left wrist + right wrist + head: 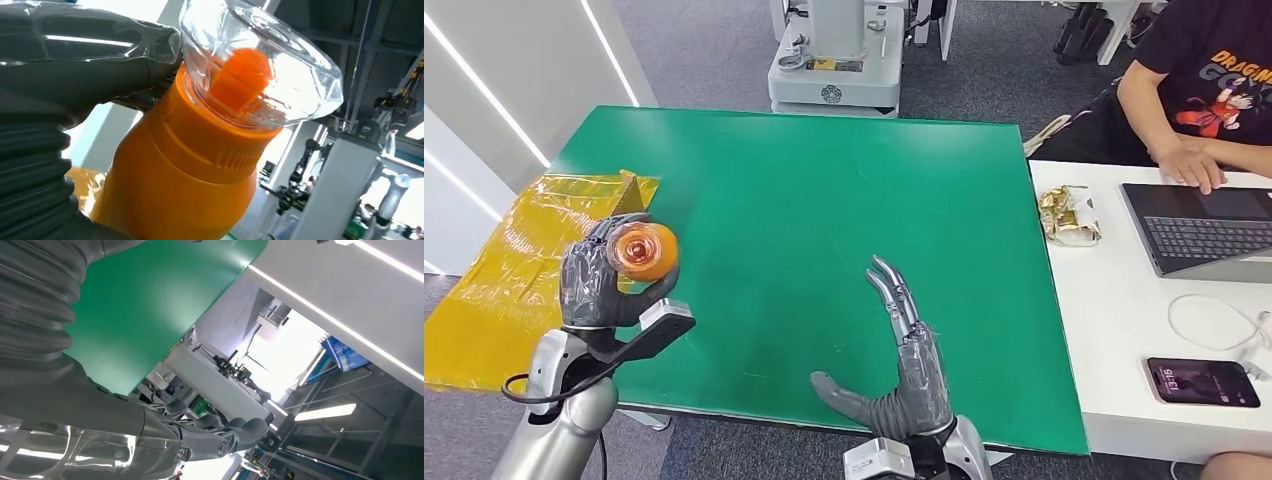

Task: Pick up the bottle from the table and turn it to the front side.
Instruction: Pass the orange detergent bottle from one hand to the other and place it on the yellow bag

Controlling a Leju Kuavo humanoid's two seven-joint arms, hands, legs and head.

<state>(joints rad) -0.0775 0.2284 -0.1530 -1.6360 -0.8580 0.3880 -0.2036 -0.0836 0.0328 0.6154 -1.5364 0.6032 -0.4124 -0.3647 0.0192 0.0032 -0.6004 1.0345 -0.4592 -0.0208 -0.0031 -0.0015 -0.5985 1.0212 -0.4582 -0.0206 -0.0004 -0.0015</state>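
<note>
Bottle lifted off the table, turning not yet shown finished.

At far left, yellow plastic sheet beside the green table. Above the table's left edge, left hand wrapped around the orange bottle, gripping it clear of the surface. Pickup judged done; rotation to the front side apparently under way or left to do, with no label or front face legible to confirm. Clear cap aimed up toward the head camera, so long axis running roughly along the line of sight, base pointing down and away. Further right, right hand empty over the table's near edge, fingers straight and spread. At far right, white desk with laptop, phone and a seated person.
</note>
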